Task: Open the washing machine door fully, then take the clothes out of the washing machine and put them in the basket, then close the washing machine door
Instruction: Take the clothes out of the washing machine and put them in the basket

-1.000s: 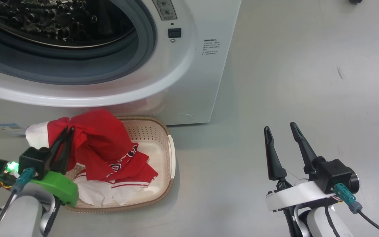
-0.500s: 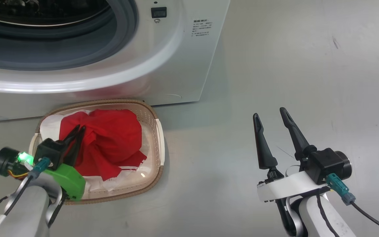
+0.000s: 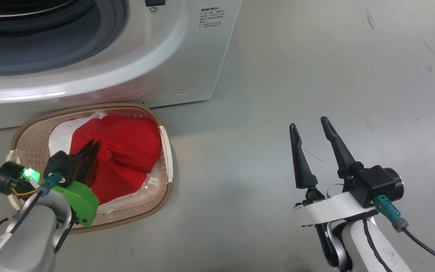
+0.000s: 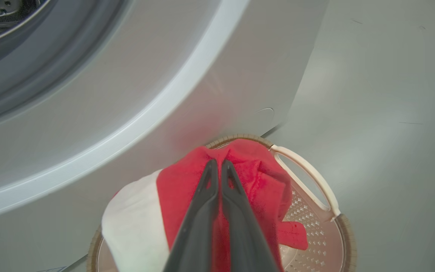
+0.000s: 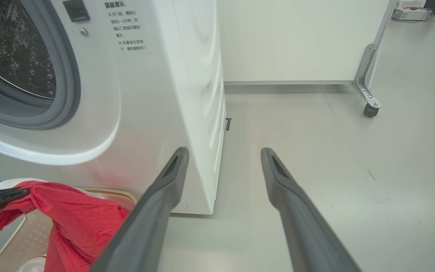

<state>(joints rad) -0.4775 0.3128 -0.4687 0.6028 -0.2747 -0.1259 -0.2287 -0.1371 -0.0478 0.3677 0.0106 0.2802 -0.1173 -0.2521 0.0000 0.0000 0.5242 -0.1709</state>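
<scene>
Head view, lower left: left gripper [image 3: 93, 144] clamped tight on red clothes [image 3: 127, 151], bunched inside basket [image 3: 169, 181] just below washing machine [image 3: 145, 56] at upper left. Lower right: right gripper [image 3: 308, 122] spread wide, holding nothing, over bare floor [image 3: 315, 68].

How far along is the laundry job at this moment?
Done: the washing machine stands open, its seal uncovered. In hand: the left gripper, jaws shut on the red clothes, holds them draped into the basket, not yet released. The right gripper is open and idle over the floor. Left: release, check the drum for more, shut the machine.
</scene>
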